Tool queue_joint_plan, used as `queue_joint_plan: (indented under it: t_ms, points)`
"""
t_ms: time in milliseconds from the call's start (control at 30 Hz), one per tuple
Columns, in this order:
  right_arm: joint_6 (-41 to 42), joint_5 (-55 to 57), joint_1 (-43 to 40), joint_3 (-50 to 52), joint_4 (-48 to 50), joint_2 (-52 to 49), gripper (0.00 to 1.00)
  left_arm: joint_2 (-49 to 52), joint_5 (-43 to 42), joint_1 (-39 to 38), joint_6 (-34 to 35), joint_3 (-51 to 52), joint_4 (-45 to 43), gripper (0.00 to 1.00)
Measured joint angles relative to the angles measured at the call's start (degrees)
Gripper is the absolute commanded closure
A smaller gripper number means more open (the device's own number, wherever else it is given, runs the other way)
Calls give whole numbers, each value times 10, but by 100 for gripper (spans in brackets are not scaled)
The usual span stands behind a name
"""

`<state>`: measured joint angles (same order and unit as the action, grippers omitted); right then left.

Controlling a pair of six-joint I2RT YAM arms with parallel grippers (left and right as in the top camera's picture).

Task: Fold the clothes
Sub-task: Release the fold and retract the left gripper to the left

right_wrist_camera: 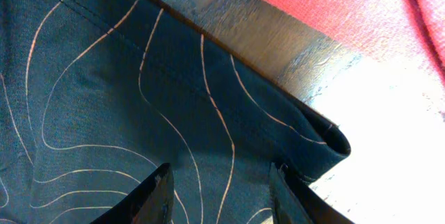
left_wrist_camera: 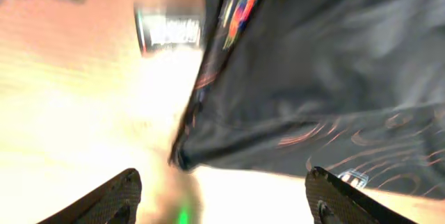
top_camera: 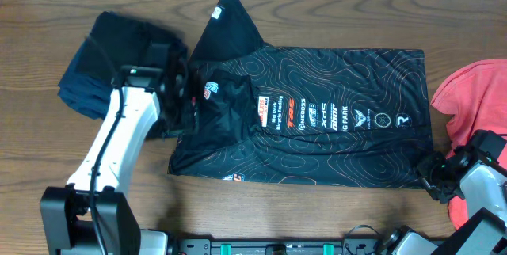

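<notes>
**Desk** (top_camera: 333,1) — wood-grain surface, cut off by the frame on every side but the far one.

**Black jersey** (top_camera: 333,148) — lies flat on the desk between the two hands. Its long axis runs from the left hand to the right hand. The neck end with the small badges is at the left hand and the straight hem is at the right hand. One sleeve points away from the left hand toward the far desk edge. The margin nearest the left hand is hidden under that arm, and the white logos are too small to read in full.

**Dark folded garment** (top_camera: 95,65) — on the outer side of the left hand, partly covered by the arm; its kind cannot be told.

**Coral-red T-shirt** (top_camera: 475,97) — crumpled on the outer side of the right hand, cut off by the frame and partly hidden by the right arm. A strip of desk shows between it and the jersey hem.

**Left hand** (left_wrist_camera: 222,182) — its wrist view is heavily blurred. The fingers (left_wrist_camera: 118,196) stand wide apart, with a jersey edge just ahead of them.

**Right hand** (right_wrist_camera: 221,172) — fingers part open at the jersey's hem corner; whether they touch the cloth cannot be told.
</notes>
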<state>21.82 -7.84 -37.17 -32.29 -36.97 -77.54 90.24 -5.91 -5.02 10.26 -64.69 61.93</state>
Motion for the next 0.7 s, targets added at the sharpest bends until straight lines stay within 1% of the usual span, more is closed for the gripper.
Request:
queue_joint_plan:
  t_ms: [33, 167, 200, 233, 367, 400, 433, 467, 500, 633, 700]
  points:
    - [0, 0, 0, 0, -1, 0, 56, 1, -4, 5, 6, 16, 0, 23]
    - [0, 2, 0, 0, -6, 0, 56, 3, -17, 27, 25, 85, -4, 36]
    - [0, 2, 0, 0, -7, 0, 57, 5, -19, 34, 29, 97, -9, 41]
    - [0, 2, 0, 0, -7, 0, 60, 5, -21, 40, 33, 106, -12, 43]
    - [0, 5, 0, 0, -8, 0, 64, 5, -27, 75, 52, 129, -24, 47]
    - [0, 6, 0, 0, -8, 0, 65, 5, -28, 84, 55, 131, -24, 51]
    - [0, 7, 0, 0, -8, 0, 66, 5, -27, 95, 59, 131, -24, 59]
    - [0, 8, 0, 0, -8, 0, 67, 5, -28, 105, 63, 132, -24, 62]
    - [0, 9, 0, 0, -8, 0, 68, 5, -28, 116, 65, 132, -25, 64]
    - [0, 9, 0, 0, -8, 0, 69, 5, -27, 141, 64, 135, -41, 63]
    - [-2, 6, 0, 0, -8, 0, 73, 5, -35, 143, 64, 141, -54, 63]
